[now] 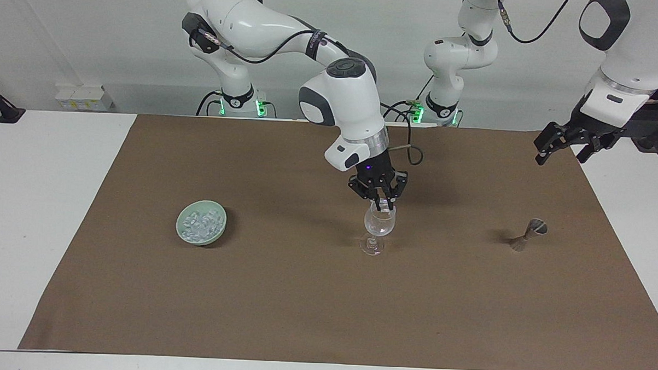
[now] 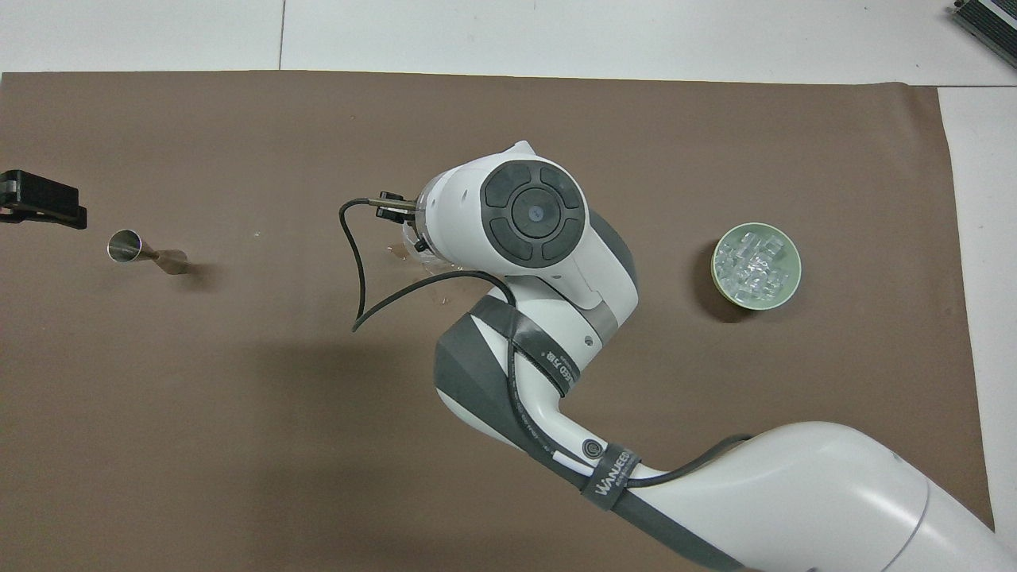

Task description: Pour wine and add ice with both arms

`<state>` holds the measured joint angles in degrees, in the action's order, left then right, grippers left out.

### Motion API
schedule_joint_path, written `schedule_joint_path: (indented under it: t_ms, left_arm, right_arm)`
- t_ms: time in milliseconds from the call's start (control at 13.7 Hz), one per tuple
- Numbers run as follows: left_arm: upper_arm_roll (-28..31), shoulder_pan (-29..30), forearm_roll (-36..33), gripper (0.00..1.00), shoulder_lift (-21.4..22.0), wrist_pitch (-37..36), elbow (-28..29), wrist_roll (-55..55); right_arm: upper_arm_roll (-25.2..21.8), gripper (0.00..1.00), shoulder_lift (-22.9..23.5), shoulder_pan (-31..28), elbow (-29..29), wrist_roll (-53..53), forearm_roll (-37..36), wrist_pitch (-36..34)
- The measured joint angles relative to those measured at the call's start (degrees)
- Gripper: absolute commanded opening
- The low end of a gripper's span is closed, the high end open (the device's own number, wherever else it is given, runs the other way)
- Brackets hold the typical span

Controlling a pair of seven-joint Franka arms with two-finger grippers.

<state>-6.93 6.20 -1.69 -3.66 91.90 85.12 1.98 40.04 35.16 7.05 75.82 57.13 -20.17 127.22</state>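
A clear stemmed glass (image 1: 379,224) stands upright mid-mat. My right gripper (image 1: 382,206) slants down at its rim, fingertips shut on a small pale cube of ice. In the overhead view the right wrist (image 2: 534,211) covers nearly all of the glass (image 2: 412,247). More ice (image 1: 201,222) (image 2: 753,262) is heaped in a pale green bowl (image 1: 184,232) (image 2: 791,286) toward the right arm's end. My left gripper (image 1: 574,144) (image 2: 40,205) hangs open in the air over the mat's edge at the left arm's end. No wine shows in either view.
A small metal jigger (image 1: 528,233) (image 2: 140,252) stands upright on the brown mat (image 1: 303,304) toward the left arm's end. A few wet spots (image 2: 435,299) mark the mat beside the glass. White table (image 1: 44,197) borders the mat.
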Motion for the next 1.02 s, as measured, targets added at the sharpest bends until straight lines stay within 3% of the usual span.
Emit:
schedule_joint_path:
  t_ms: [584,1022]
  left_arm:
    - [-0.5,-1.5,0.2,1.0,0.0,-0.3,0.2,5.1]
    - [-0.7,-1.5,0.5,1.0,0.3,-3.3,0.2,9.9]
  right_arm:
    - [0.0,0.06,0.1,0.0,0.0,0.0,-1.6,1.6]
    - [0.0,0.25,0.2,0.0,0.0,0.0,-1.8,1.6]
